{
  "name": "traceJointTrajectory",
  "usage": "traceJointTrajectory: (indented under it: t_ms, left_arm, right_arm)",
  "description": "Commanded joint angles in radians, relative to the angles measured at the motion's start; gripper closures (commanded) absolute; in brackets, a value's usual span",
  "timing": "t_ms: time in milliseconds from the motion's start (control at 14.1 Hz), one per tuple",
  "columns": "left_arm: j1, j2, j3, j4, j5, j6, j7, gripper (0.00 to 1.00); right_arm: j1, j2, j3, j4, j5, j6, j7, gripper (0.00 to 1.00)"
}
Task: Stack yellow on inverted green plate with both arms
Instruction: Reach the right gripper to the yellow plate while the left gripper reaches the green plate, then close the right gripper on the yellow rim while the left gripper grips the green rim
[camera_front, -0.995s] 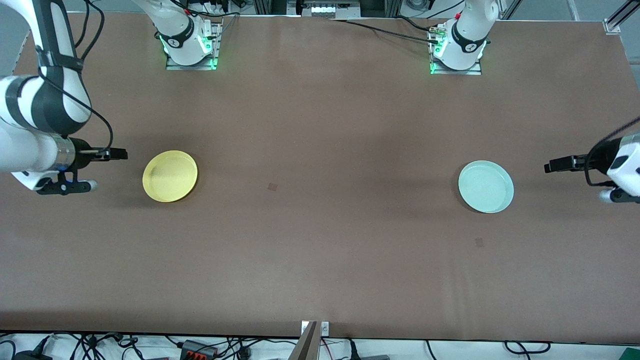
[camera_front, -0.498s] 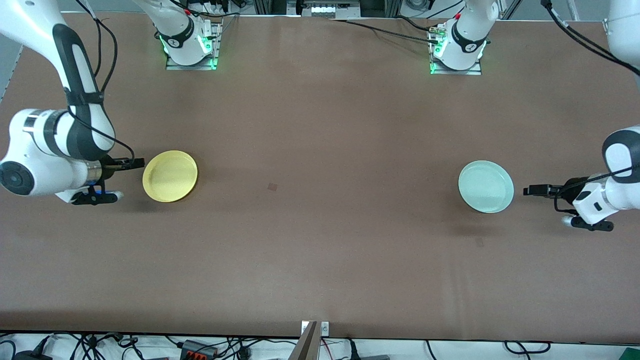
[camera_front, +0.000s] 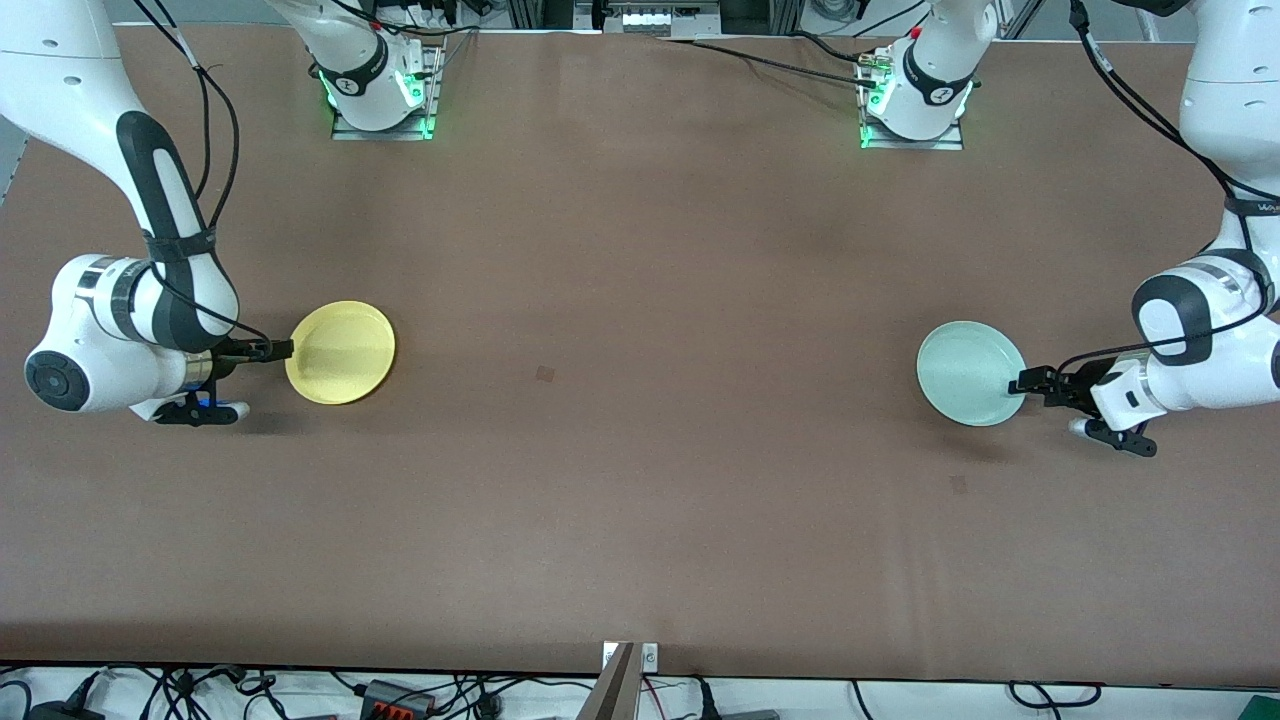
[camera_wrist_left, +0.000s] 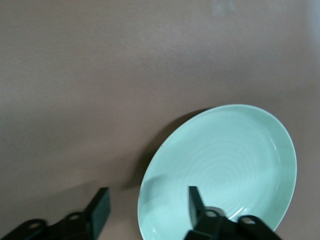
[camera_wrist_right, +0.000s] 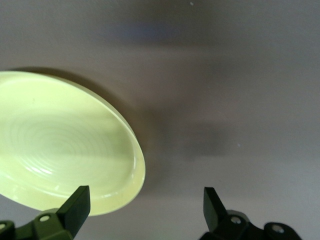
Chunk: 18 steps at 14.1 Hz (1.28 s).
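Moved in since a second ago: both grippers, from well apart to right at their plates. Left gripper (camera_front: 1022, 381) now low at the rim of the green plate (camera_front: 971, 373), toward the left arm's end of the surface (camera_front: 640, 250); in the left wrist view, jaws apart and straddling that rim, one finger (camera_wrist_left: 196, 201) over the plate's (camera_wrist_left: 225, 165) inside, the other off it, grip not closed. Right gripper (camera_front: 283, 349) at the edge of the yellow plate (camera_front: 341, 352), toward the right arm's end; jaws wide, one finger (camera_wrist_right: 75, 205) over the plate's (camera_wrist_right: 60, 145) rim, the other (camera_wrist_right: 212, 202) over bare surface. Both plates flat, rims up, unmoved.
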Motion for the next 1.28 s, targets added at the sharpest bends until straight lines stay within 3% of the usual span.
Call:
traceJointTrajectory:
  t_ms: [0,71,213,355,427,711,853,995,1209]
  left_arm:
    - [0.010,0.024,-0.008,-0.008,-0.022,0.016,0.124,0.53]
    - [0.011,0.028,-0.008,-0.008,-0.022,0.017,0.155,0.61]
    - [0.017,0.039,-0.008,0.000,-0.022,0.016,0.160,0.72]
    - [0.017,0.039,-0.008,0.001,-0.022,0.013,0.160,0.94]
    - [0.017,0.039,-0.008,0.004,-0.024,0.019,0.157,0.99]
    - [0.001,0.005,-0.015,0.041,-0.028,0.020,0.139,0.99]
    - [-0.022,-0.001,-0.041,0.145,-0.021,-0.005,0.116,0.99]
    - [-0.064,-0.001,-0.037,0.229,0.011,-0.085,0.030,0.99]
    - [-0.136,-0.059,-0.049,0.260,0.216,-0.121,-0.215,0.99]
  right_arm:
    - [-0.007,0.039,0.010,0.010,0.051,0.036,-0.006,0.00]
    - [-0.007,0.048,0.012,0.010,0.051,0.051,-0.006,0.00]
    - [-0.007,0.056,0.012,0.009,0.052,0.054,-0.015,0.14]
    - [-0.008,0.070,0.012,0.009,0.052,0.054,-0.018,0.26]
    - [-0.008,0.068,0.012,0.009,0.052,0.053,-0.018,0.32]
    - [-0.007,0.068,0.012,0.010,0.052,0.048,-0.020,0.82]
    - [-0.008,0.068,0.012,0.010,0.052,0.051,-0.020,0.99]
    - [-0.009,0.068,0.012,0.010,0.051,0.051,-0.020,1.00]
    - [-0.005,0.056,0.015,0.013,0.051,0.043,-0.024,1.00]
